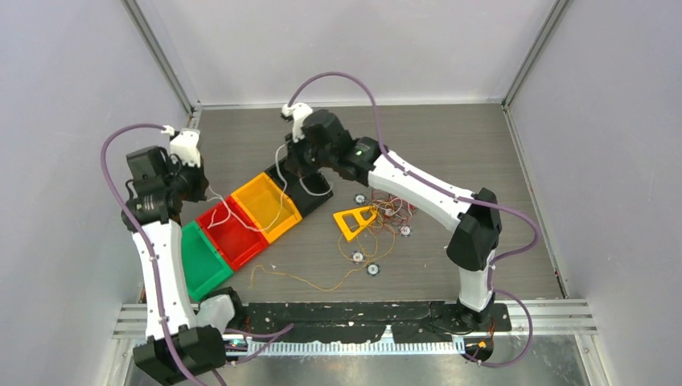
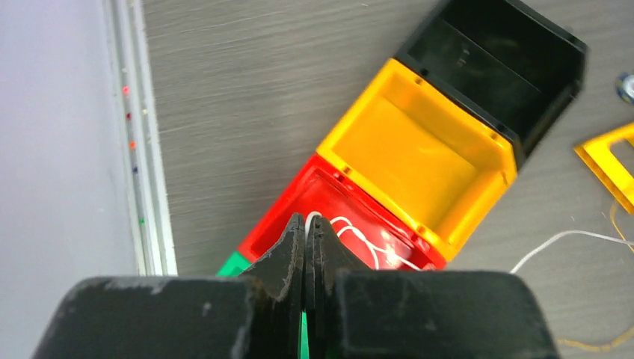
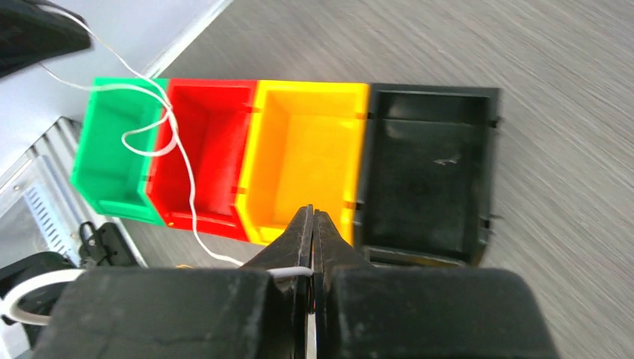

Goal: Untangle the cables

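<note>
Table (image 1: 450, 137) with a diagonal row of four open bins, green (image 3: 112, 157), red (image 3: 213, 142), yellow-orange (image 3: 306, 149) and black (image 3: 426, 164), lying below and ahead of both pincers. The left pincer (image 2: 305, 224) hangs over the red bin's near corner, jaws pressed together on one end of a white cable (image 3: 123, 87), which emerges right at its fingertips. The right pincer (image 3: 312, 217), raised over the black and yellow-orange end of the row, is likewise clamped on the same cable, which enters between its fingers from the side. Holding the two ends apart and lifted serves, by judgement, to draw this single strand free of the others; it sags in a loose loop between the pincers, over the red and yellow-orange bins, so it is not yet taut. The remaining cables (image 1: 382, 217), red and yellow-orange strands, form a tangle well apart from both pincers, on the right pincer's outer side and nearer the arm bases, threaded around an orange triangular frame (image 1: 355, 219). One yellow-orange strand (image 1: 306, 280) trails toward the bases. Small round discs (image 1: 374, 268) sit at the tangle's edge
</note>
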Robot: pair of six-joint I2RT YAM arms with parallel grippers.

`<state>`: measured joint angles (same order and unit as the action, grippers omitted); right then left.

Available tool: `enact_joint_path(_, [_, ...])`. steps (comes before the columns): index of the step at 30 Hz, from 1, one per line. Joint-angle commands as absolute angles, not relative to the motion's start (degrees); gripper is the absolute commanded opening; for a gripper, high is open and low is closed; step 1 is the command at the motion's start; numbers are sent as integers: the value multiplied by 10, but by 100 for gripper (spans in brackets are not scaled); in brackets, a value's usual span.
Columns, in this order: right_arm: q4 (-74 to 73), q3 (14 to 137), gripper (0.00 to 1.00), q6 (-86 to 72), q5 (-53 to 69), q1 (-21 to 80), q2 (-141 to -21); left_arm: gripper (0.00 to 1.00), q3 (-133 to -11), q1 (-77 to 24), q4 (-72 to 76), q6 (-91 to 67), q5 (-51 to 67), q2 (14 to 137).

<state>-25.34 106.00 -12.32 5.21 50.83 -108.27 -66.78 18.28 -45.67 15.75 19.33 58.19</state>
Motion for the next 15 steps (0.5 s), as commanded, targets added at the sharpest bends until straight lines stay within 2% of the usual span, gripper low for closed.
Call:
enact_joint_path(1, [-212, 1120, 6, -139, 9, 530, -1107, 0, -662, 183, -492, 208, 347, 528])
enact_joint_path(3, [-225, 1137, 5, -133, -30, 521, -1110, 0, -665, 147, -459, 162, 388, 540])
enact_joint_path(8, [-216, 1106, 5, -127, -74, 472, -1066, 0, -657, 13, -276, 58, 385, 599])
enact_joint_path(10, [-197, 1077, 5, -128, -75, 456, -1043, 0, -637, -21, -143, 8, 399, 639])
enact_joint_path(15, [-166, 1024, 5, -131, -83, 434, -1029, 0, -662, -63, -25, -35, 388, 773])
